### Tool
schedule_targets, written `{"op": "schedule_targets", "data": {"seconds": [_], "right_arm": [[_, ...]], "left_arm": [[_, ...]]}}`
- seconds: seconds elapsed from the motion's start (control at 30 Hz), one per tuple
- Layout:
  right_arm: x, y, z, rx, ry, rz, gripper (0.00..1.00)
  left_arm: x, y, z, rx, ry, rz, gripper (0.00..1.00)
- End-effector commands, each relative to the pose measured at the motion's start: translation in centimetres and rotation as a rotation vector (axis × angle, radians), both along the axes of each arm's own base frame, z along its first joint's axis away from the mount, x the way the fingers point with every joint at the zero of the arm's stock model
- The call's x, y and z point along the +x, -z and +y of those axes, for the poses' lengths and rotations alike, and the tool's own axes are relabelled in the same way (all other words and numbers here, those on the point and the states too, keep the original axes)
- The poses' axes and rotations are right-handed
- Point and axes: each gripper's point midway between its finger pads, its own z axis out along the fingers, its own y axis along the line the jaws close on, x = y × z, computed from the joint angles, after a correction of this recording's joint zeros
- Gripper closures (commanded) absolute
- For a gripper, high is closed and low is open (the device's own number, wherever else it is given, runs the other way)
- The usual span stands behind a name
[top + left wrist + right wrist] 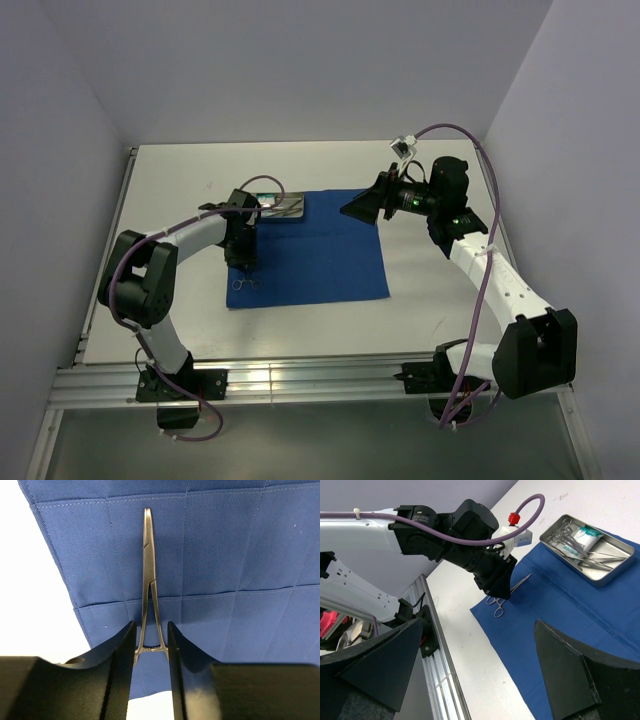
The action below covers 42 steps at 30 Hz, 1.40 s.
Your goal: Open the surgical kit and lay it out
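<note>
The royal-blue cloth (pixel 320 250) lies spread flat on the table. At its far left corner stands the steel tray (pixel 285 207), holding several slim instruments and a white-green packet (pixel 585 537). One ring-handled clamp (pixel 148 555) lies flat on the cloth near the left edge, rings toward the arm bases (pixel 246 283). My left gripper (pixel 151 625) hangs just above it, its jaws a little apart and astride the clamp's shanks by the ratchet. My right gripper (pixel 362 207) hovers wide open and empty above the cloth's far right corner.
The aluminium rail (pixel 300 380) runs along the near table edge. White walls close in the left, back and right. The left arm's elbow (pixel 140 275) sits over the table's left side.
</note>
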Motion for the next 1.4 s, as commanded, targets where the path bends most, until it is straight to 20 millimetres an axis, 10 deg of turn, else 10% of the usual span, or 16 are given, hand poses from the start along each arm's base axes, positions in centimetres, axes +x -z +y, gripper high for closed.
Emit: {"op": "schedule_targets", "data": {"seconds": [0.0,0.17,0.43,0.57,0.83,1.37], "right_arm": [[0.1,-0.8,0.1,0.013,-0.015,-0.049,0.00],[0.1,-0.7,0.0,0.009,-0.010,-0.049,0.00],[0.3,0.2,-0.6,-0.041,0.011,-0.053,0.00],[0.9,0.6,-1.0,-0.062,0.037,-0.054,0.00],[0.9,0.7,-1.1,-0.063,0.034,-0.050,0.00],[0.8,1.5,-1.0,-0.053,0.017,-0.028,0.00]], "left_arm": [[1.1,-0.9,-0.1,0.002,-0.013,-0.030,0.64],[2.3,-3.0,-0.8,-0.035,-0.002,-0.104,0.64],[6.1,-17.5,-4.9,-0.219,0.375,-0.535,0.64],[8.7,-20.1,-5.2,-0.226,0.631,-0.613,0.72],[14.7,-20.0,-5.8,-0.422,1.046,-0.724,0.79],[19.3,-8.4,-1.0,-0.194,1.407,-0.651,0.78]]}}
